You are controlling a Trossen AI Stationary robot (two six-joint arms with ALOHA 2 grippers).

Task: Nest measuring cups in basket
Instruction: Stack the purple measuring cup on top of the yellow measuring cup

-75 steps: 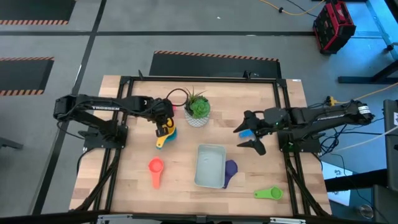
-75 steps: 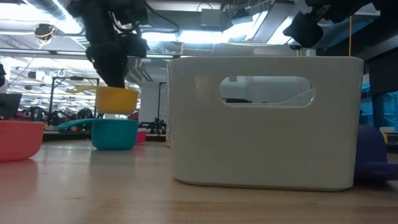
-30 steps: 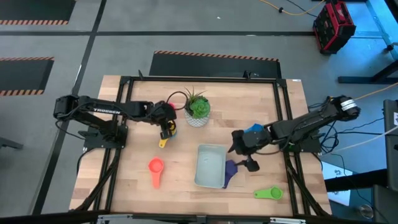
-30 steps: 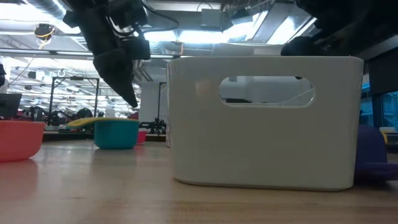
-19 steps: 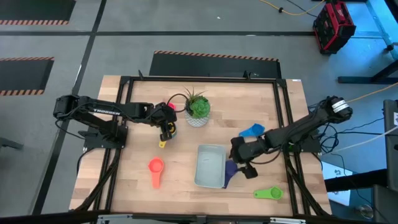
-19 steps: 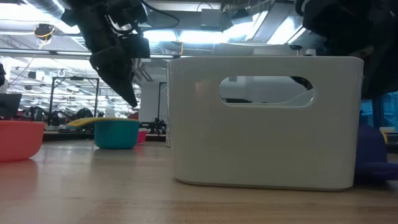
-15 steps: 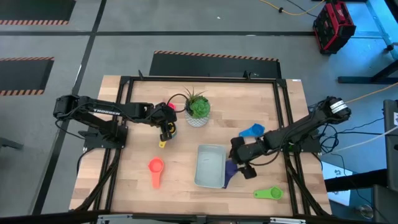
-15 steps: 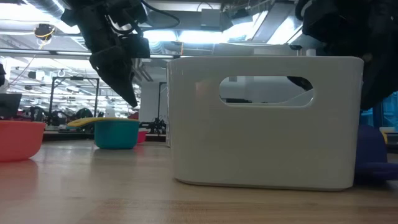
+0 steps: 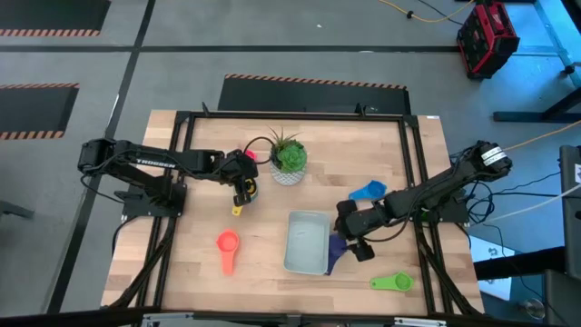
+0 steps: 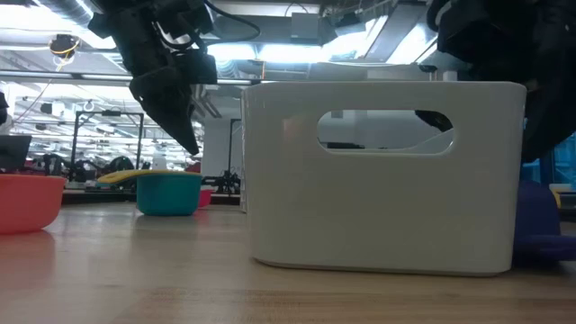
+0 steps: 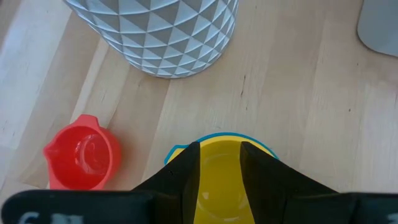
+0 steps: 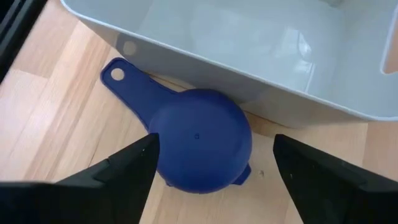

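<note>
A yellow measuring cup [image 11: 217,180] sits nested in a teal one [image 10: 167,194] near the plant pot. My left gripper [image 11: 219,165] hangs just above them, open by a narrow gap; in the low view its fingertips [image 10: 189,144] stand clear of the cups. A purple-blue cup [image 12: 199,140] lies mouth down on the table against the right wall of the basket [image 9: 292,241]. My right gripper [image 12: 213,140] is wide open, slanting down, one finger on each side of this cup without touching it. Red [image 9: 226,245], blue [image 9: 367,192] and green [image 9: 392,282] cups lie loose on the table.
The white patterned pot [image 11: 161,31] with the green plant [image 9: 289,156] stands just beyond the left gripper. The basket's wall [image 12: 249,81] runs close behind the purple-blue cup. Open wood lies to the basket's left, around the red cup, and along the near edge.
My left gripper held the yellow cup above the teal one, then set it inside and let go; over the last second it has kept still. My right gripper has come down toward the near edge, to the purple-blue cup beside the basket, and is still moving slowly.
</note>
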